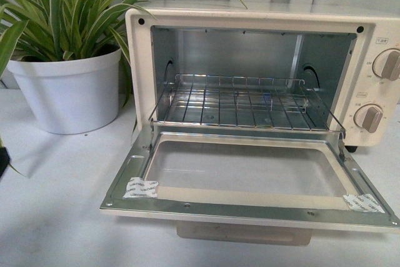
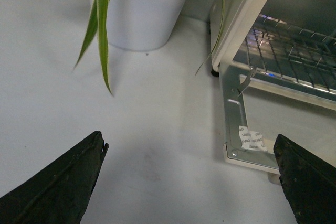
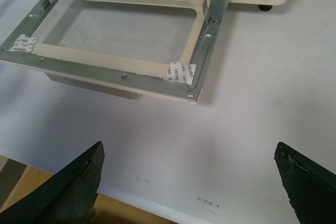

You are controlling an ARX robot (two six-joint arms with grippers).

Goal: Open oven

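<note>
White table (image 1: pixel 56 217) bears open oven (image 1: pixel 262 23); both grippers (image 2: pixel 191 182) (image 3: pixel 189 182) spread.

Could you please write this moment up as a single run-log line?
task: open oven | oven: door fully down, rack exposed | left gripper: open, empty | right gripper: open, empty, off door | status: looks done

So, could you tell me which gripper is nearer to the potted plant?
Left. The left gripper hangs open over the table with the white plant pot just ahead. The right gripper faces the oven door's other corner, and its view shows no plant.
</note>
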